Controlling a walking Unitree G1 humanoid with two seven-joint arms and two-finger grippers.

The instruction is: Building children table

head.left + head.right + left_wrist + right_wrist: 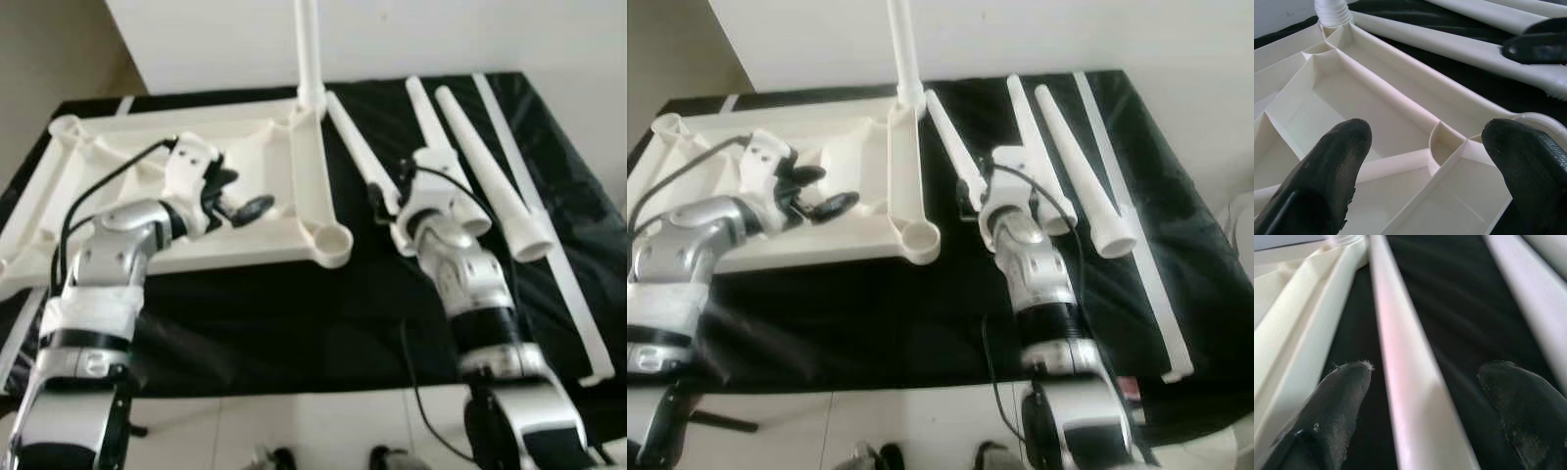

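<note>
1. Light is even, soft and fairly bright; the white wall [392, 39] at the top looks washed out.
2. The head views are slightly soft, with low detail.
3. The black cloth [294, 313] shows faint sheen in its folds.
4. In the wrist views, the near fingers [1327, 171] are blurred, and the close leg [1410, 382] is out of focus with a pinkish tint.

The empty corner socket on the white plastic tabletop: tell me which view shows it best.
The left eye view: the round empty corner socket of the upturned white plastic tabletop shows whole, near the black cloth. The right eye view shows it too. The left wrist view catches part of its rim beside the open left pincer.
</note>
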